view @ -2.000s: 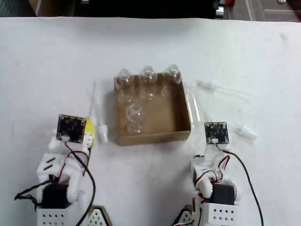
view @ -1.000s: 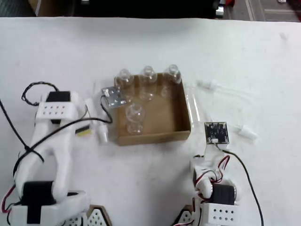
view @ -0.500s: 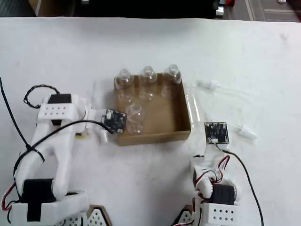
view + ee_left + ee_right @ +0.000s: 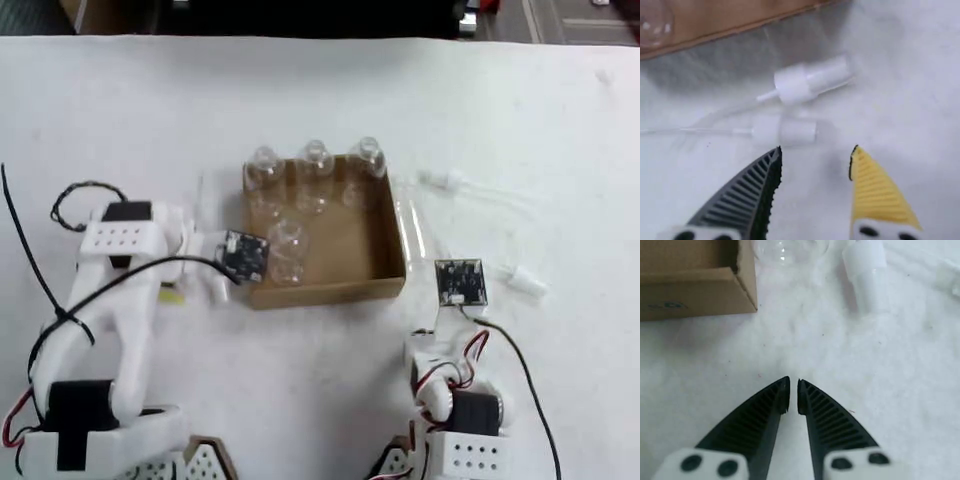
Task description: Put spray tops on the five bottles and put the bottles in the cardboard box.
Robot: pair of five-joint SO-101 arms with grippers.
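Observation:
The cardboard box [image 4: 380,250] sits mid-table. Three clear bottles [image 4: 314,160] stand along its far wall and another bottle [image 4: 287,243] is in its front left part. One more clear bottle [image 4: 410,228] lies on the table just right of the box. My left arm [image 4: 120,250] stretches to the box's left side. Its gripper [image 4: 815,155] is open just above the table, close to two white spray tops [image 4: 810,82] [image 4: 785,131] lying by the box wall [image 4: 715,20]. My right gripper [image 4: 792,390] is shut and holds nothing, near the box's front right corner [image 4: 742,285].
Two more spray tops [image 4: 445,180] [image 4: 525,280] with thin tubes lie right of the box. The right wrist view shows a spray top [image 4: 865,262] and the lying bottle [image 4: 790,250] ahead. White cloth covers the table, with free room in front and on the far side.
My left arm has unfolded from its rest pose and swung to the box's left side, its gripper coming down over the spray tops. The right arm has kept still.

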